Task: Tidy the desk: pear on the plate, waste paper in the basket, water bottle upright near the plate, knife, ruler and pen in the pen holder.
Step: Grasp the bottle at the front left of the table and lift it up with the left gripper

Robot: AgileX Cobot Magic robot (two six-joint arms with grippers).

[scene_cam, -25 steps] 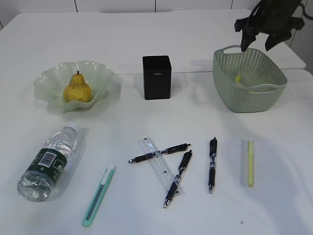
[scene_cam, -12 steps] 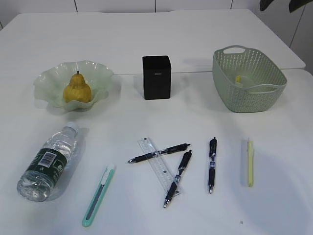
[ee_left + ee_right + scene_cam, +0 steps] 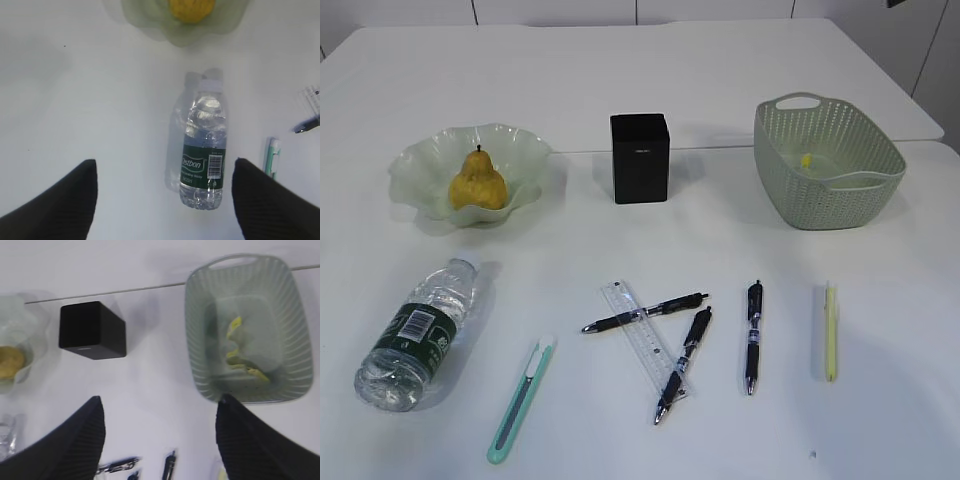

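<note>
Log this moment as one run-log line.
pear: on plate | waste paper: in basket | water bottle: lying down | left gripper: open above it | pens, ruler, knife: on table

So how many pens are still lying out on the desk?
4. Two black pens cross the ruler: one over its upper part, one at its lower end. A third black pen lies right of them, a yellow one farthest right.
</note>
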